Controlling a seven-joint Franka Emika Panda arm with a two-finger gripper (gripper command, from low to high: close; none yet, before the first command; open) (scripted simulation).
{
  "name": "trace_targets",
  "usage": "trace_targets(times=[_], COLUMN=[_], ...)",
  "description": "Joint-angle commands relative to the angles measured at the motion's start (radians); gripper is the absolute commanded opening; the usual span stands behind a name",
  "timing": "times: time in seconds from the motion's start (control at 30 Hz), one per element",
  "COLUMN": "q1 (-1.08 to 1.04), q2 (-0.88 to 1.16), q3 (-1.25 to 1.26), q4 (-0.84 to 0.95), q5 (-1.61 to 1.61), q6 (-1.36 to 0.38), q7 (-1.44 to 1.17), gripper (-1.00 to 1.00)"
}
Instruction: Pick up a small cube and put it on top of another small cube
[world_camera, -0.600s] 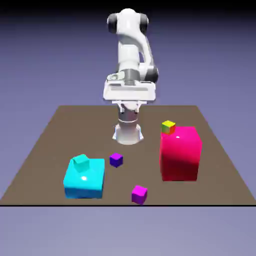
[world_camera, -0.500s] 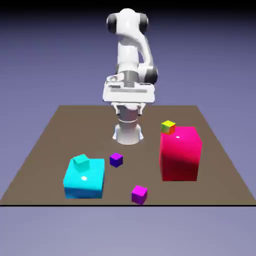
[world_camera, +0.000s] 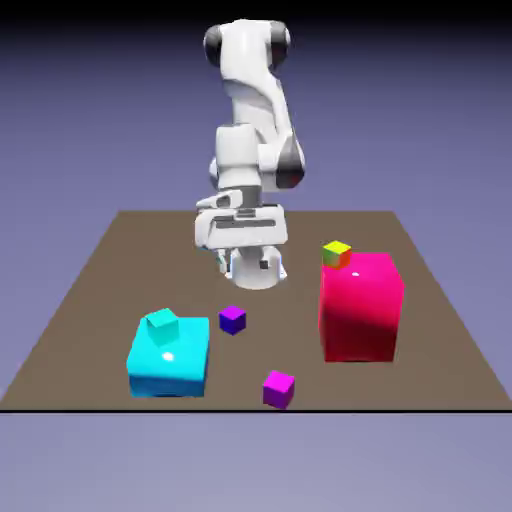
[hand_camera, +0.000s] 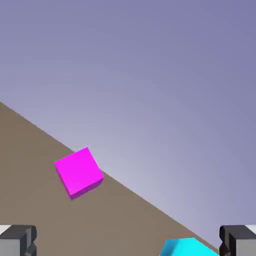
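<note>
In the exterior view, the tool (world_camera: 246, 266) is near the base, above the worktop (world_camera: 100, 290), and the dark violet cube (world_camera: 232, 320) sits on the worktop below it in the picture, farther out from the base and slightly toward the exterior view's left. The coming move seems to call for travel outward and down, with only a small sideways correction. The cube sits turned, a corner toward the camera, so the fingers will probably need to be lined up with two opposite sides. The small cyan cube (world_camera: 162, 326), the one to stack on, lies farther toward the exterior view's left and appears to rest on the big cyan block (world_camera: 170, 373); a careless lowering there could knock it. Compared with the earlier frames, the arm has leaned out and brought the tool lower and slightly toward the exterior view's left, while the cubes and blocks look unmoved. In the hand view, the two fingertips stand wide apart at the bottom edge, with nothing gripped between them. The magenta cube (hand_camera: 79, 172) shows near the worktop's edge, and a cyan piece is cut off at the bottom, too little to tell which one. The dark violet cube does not show there, so the tool is probably not yet aimed at it.
</note>
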Motion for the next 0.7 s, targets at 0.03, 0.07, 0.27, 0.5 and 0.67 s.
trace_targets(times=[0.03,0.07,0.27,0.5,0.67], q1=[0.015,0.023,0.069,0.122,0.16], q2=[0.021,0.031,0.093,0.165,0.216], q3=[-0.025,-0.038,-0.113,-0.2,-0.263], q4=[0.003,0.005,0.015,0.026,0.034], q5=[0.011,0.017,0.05,0.088,0.116], q6=[-0.024,-0.036,-0.107,-0.19,-0.25], q7=[-0.087,-0.131,-0.391,-0.696,-0.913], gripper=[0.0,0.0,0.0,0.0,0.0])
